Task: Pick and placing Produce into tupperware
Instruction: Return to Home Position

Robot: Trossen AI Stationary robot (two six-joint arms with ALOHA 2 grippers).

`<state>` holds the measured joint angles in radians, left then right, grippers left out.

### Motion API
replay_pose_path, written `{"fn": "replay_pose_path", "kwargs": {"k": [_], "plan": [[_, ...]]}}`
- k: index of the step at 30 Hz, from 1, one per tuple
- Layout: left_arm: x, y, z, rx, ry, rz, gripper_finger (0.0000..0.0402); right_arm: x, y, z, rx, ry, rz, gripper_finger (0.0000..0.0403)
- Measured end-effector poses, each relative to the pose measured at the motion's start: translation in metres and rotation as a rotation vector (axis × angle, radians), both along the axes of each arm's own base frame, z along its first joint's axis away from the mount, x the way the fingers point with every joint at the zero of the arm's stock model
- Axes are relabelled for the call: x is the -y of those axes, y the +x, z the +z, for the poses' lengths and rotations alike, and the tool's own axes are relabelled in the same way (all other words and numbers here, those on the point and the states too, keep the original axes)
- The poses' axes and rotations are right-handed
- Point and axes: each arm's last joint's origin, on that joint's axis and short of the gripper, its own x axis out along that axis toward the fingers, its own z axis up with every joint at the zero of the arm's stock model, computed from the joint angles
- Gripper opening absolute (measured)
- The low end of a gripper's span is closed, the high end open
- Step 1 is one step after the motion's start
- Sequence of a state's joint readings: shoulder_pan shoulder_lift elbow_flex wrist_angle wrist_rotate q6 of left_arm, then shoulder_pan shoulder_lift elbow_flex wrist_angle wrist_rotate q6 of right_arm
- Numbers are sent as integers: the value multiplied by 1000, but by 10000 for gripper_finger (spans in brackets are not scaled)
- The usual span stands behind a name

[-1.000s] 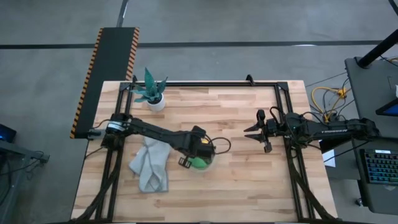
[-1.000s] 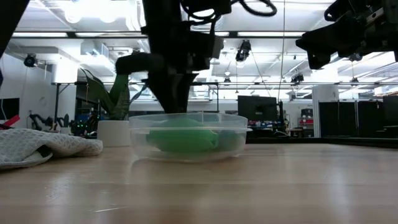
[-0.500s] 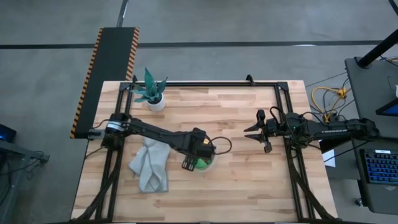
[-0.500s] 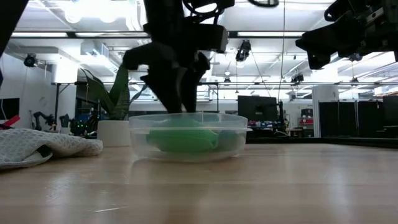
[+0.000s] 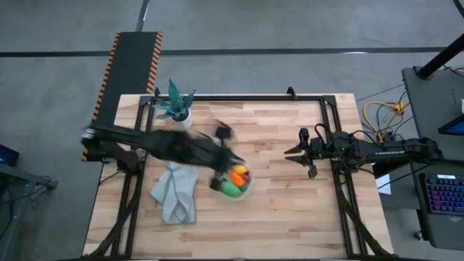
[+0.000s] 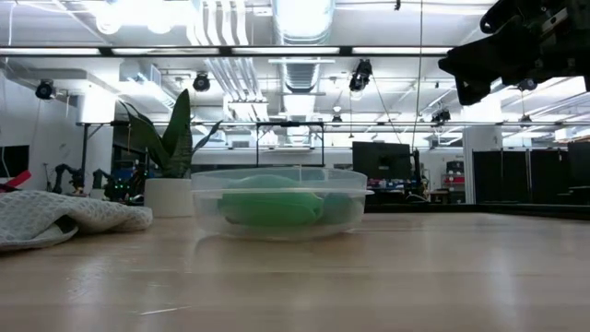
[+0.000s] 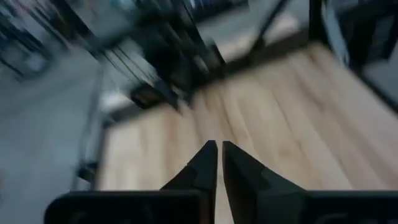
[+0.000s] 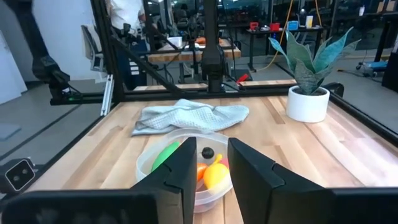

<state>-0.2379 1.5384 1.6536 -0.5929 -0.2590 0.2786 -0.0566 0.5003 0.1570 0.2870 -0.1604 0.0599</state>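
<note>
The clear round tupperware (image 5: 246,190) stands at mid-table and also shows in the low view (image 6: 207,198) and the right wrist view (image 8: 149,163). In it lie the green oval (image 8: 165,155), the yellow lemon (image 8: 216,175), an orange piece (image 8: 200,172) and a small dark piece (image 8: 207,152). My left gripper (image 5: 217,183) is blurred, raised above the table by the container's left rim. Its fingers (image 7: 208,163) are shut and empty. My right gripper (image 5: 304,154) hangs open and empty at the table's right side, well clear of the container (image 8: 214,165).
A grey-green cloth (image 5: 175,192) lies bunched left of the container. A teal potted plant (image 5: 176,109) stands at the far left corner. The black table frame (image 5: 239,96) runs along the edges. Bare wood lies between the container and my right gripper.
My left gripper has risen out of the tupperware and gone up out of the low view, moving fast and blurred. The produce in the container, covered by the arm before, now shows from above. The container has stayed in place.
</note>
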Motion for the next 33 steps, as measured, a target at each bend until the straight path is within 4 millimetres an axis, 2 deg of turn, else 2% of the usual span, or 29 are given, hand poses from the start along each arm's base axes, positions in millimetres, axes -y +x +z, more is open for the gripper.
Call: {"fn": "replay_pose_path", "kwargs": {"k": [3, 6, 10, 13, 17, 23, 28, 33], "plan": [[-11, -53, 36, 131, 3, -19, 2, 0, 0, 0, -1, 4, 0, 81], [-21, -107, 47, 204, 3, -40, 1, 0, 0, 0, 0, -5, -1, 84], [-34, -171, 27, 284, -3, -12, 0, 0, -1, 1, 15, -57, -4, 82], [-41, -203, -1, 348, -40, 29, 0, 2, -2, 5, 54, -95, -70, 75], [-45, -221, -41, 427, -53, 12, 0, 3, -6, 17, 116, -149, -110, 63], [-54, -243, -78, 464, -43, 66, 0, 1, -18, 29, 159, -183, -94, 50], [-58, -252, -85, 503, -39, 79, 0, -1, -30, 22, 140, -150, -94, 43], [-59, -253, -89, 495, -26, 87, 0, -1, -38, 16, 165, -128, -109, 42]]}}
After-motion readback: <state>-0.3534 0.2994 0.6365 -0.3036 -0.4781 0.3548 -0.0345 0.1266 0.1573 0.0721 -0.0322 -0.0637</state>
